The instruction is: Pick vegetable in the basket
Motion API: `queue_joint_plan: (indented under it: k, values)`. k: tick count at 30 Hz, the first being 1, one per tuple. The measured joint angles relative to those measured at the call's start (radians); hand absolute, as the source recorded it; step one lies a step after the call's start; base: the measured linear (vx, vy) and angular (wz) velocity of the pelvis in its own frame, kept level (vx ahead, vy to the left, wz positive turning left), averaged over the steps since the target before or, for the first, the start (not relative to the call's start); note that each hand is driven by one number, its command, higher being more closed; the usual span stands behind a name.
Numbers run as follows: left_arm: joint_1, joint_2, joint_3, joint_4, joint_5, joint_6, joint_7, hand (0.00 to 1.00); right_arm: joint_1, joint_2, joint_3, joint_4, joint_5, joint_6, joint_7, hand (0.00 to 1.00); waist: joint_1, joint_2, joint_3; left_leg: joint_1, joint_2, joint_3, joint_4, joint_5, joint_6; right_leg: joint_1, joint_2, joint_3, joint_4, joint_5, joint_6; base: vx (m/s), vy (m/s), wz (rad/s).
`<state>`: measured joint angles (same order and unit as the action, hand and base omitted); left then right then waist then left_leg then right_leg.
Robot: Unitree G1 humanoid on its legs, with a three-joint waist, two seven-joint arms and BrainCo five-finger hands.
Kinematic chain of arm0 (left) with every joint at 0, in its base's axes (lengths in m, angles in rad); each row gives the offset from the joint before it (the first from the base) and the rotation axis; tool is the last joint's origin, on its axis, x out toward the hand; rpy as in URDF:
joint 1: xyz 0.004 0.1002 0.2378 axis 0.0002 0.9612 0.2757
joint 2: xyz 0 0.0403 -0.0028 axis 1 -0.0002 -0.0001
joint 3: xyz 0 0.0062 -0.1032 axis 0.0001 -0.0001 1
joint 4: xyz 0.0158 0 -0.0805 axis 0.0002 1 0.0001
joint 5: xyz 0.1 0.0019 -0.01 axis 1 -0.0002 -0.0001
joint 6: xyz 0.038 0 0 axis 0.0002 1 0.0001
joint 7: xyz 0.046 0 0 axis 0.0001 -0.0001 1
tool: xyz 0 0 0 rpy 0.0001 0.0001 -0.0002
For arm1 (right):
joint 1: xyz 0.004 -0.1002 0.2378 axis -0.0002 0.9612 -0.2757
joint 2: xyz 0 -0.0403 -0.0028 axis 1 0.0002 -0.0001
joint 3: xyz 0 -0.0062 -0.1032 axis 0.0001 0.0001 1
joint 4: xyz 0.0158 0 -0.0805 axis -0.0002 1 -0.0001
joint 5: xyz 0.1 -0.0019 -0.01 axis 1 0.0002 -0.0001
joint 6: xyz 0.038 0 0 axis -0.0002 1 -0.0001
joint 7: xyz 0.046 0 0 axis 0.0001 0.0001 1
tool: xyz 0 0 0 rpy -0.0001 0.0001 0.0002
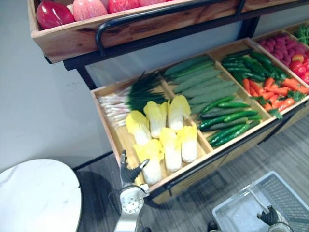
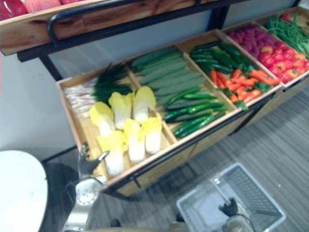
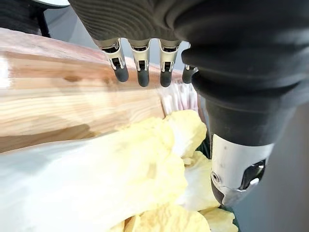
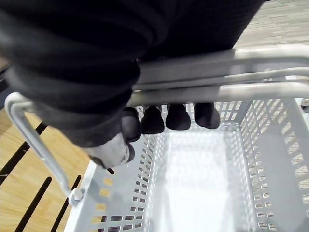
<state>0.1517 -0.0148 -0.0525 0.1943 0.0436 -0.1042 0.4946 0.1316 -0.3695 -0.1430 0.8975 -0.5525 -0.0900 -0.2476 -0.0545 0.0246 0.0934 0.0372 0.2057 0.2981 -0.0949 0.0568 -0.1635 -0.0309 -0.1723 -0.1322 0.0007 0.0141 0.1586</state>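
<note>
**Left hand** [image 1: 127, 175]: fingers are held straight in a row with the thumb set apart; nothing is gripped. It is raised at the front rim of the wooden display tray [image 1: 193, 165]. Whether it touches any vegetable cannot be told.

**Napa cabbages** [image 1: 164, 133]: a cluster of pale yellow heads is laid in the tray compartment directly beyond the left hand. The nearest head [image 3: 96, 179] lies just beside and under the fingertips [image 3: 143, 77], as seen in the left wrist view. None has been lifted.

**Scallions** [image 1: 128, 99]: stored in the same compartment, beyond the cabbages from the left hand.

**Cucumbers** [image 1: 203, 79] and **green chillies** [image 1: 229, 118]: kept in the next compartment, towards the right hand's side.

**Carrots** [image 1: 273, 92]: placed in a further compartment, well apart from both hands.

**Right hand** [image 4: 166, 117]: fingers are curled round the metal handles [image 4: 217, 72] of the basket, closed tightly on them.

**Basket** [image 4: 270, 159]: grey perforated plastic, hung below the right hand, near the floor in front of the tray. No vegetable is seen inside it.

**Apples** [image 1: 89, 8]: red, held on the upper shelf, far beyond the left hand.
</note>
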Motion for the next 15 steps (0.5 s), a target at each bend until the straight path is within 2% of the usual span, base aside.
queue_joint_plan:
  k: [8,15]
  values:
    - [0.0,0.0,0.001,0.048,0.0,0.009,-0.008,0.0,0.005,0.0,0.012,-0.024,0.0,0.004,0.004,1.0,0.0,-0.004,0.003,0.0,0.0,0.004,0.0,-0.003,0.001,-0.002,0.0,0.003,-0.002,0.0,0.0,0.0,0.0,0.0]
    - [0.006,0.0,0.0,0.098,-0.002,0.027,-0.052,0.0,0.005,-0.001,0.031,-0.031,0.0,0.004,0.009,1.0,0.0,-0.004,0.003,0.0,-0.001,0.004,0.0,-0.003,0.001,-0.002,0.0,0.004,-0.002,0.0,0.0,0.0,0.0,0.0]
